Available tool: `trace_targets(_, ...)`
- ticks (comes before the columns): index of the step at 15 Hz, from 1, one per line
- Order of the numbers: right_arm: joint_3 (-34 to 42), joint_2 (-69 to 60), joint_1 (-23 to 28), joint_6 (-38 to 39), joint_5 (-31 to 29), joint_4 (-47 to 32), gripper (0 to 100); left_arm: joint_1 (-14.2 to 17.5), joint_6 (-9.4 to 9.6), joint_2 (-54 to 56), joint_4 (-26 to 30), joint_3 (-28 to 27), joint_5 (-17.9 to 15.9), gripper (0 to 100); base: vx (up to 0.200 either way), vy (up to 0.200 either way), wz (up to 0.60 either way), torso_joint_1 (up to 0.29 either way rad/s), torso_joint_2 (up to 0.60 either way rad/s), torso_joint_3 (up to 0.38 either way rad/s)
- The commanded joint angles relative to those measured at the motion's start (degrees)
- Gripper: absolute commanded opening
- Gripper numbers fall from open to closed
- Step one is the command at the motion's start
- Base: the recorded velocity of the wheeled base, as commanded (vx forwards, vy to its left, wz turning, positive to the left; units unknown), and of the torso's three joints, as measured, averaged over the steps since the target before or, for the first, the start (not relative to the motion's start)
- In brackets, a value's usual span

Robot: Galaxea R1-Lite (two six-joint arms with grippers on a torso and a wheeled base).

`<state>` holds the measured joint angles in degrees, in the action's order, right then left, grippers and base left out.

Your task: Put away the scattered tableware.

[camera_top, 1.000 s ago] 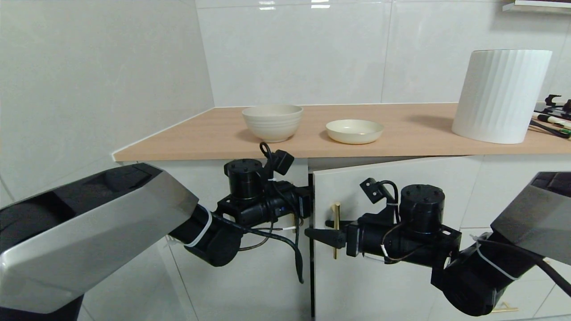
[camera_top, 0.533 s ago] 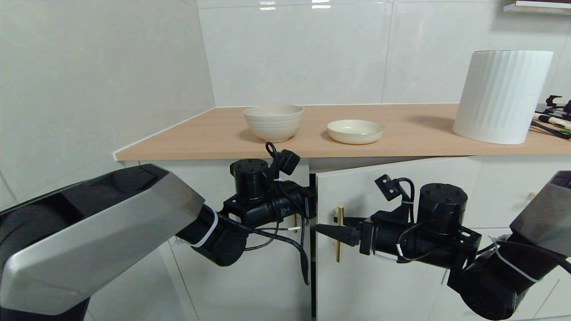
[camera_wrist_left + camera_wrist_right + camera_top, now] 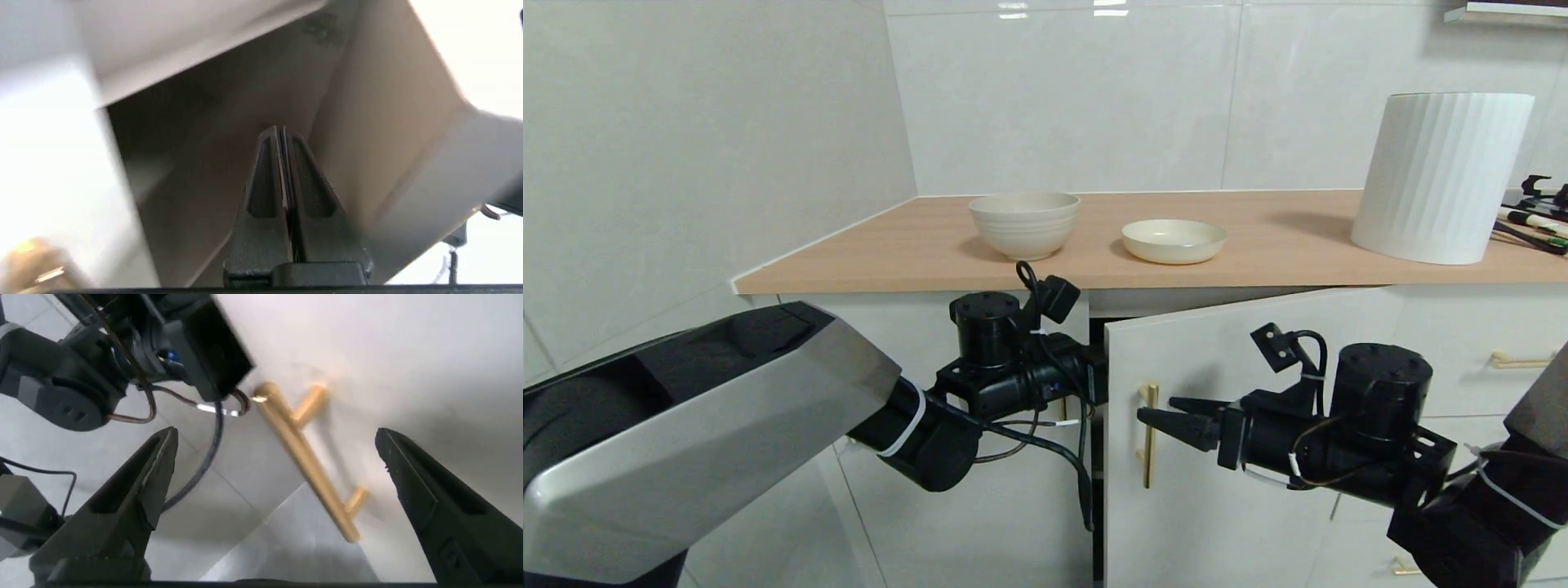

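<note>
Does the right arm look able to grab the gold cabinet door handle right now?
Probably yes: the right pincer is open, level with the handle, with nothing between them.

Right gripper (image 3: 276, 437) with black fingers (image 3: 135, 498) spread wide, brass bar handle (image 3: 310, 461) on two posts lying slantwise between them and touching neither, white cabinet door (image 3: 425, 367) behind it, left arm (image 3: 122, 351) with black cables (image 3: 214, 449) just beside the door's edge, pale tiled surface (image 3: 237, 531) beyond.
</note>
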<state>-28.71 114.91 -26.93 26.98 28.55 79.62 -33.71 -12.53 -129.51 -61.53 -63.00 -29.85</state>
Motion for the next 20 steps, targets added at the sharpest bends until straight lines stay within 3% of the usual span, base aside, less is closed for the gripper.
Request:
trace_targets(1, 9.81, -4.25, 0.39, 0.00, 0.63, 4.41, 100, 0.22, -0.04, 1.10, -0.09, 0.07, 0.76, 0, 0.000, 0.000, 0.00, 0.000, 0.00, 0.000)
trace_targets(7, 20.54, -10.93, 0.21, 0.18, 0.72, 5.20, 100, -1.19, -0.04, 1.46, -0.26, 1.39, 1.64, 0, 0.000, 0.000, 0.00, 0.000, 0.00, 0.000)
trace_targets(11, 22.12, -11.99, 0.03, 0.00, 0.89, 5.20, 100, -2.77, -0.04, 2.51, -0.52, 4.20, 2.26, 0, 0.000, 0.000, 0.00, 0.000, 0.00, 0.000)
trace_targets(14, 22.56, -12.16, -0.67, -0.08, 0.89, 5.20, 100, -2.94, -0.04, 2.95, -1.58, 6.31, 2.26, 0, -0.200, 0.000, 0.00, 0.004, 0.00, 0.001)
trace_targets(16, 22.64, -12.16, -1.02, -0.17, 0.89, 5.29, 100, -2.94, -0.12, 2.77, -1.49, 6.05, 2.26, 0, -0.200, 0.000, 0.00, 0.005, 0.00, 0.007)
trace_targets(20, 23.17, -12.52, -1.46, -0.17, 0.89, 5.29, 100, -4.09, -0.21, 1.10, -0.96, 4.03, 2.26, 0, 0.000, 0.000, 0.00, 0.000, 0.00, 0.000)
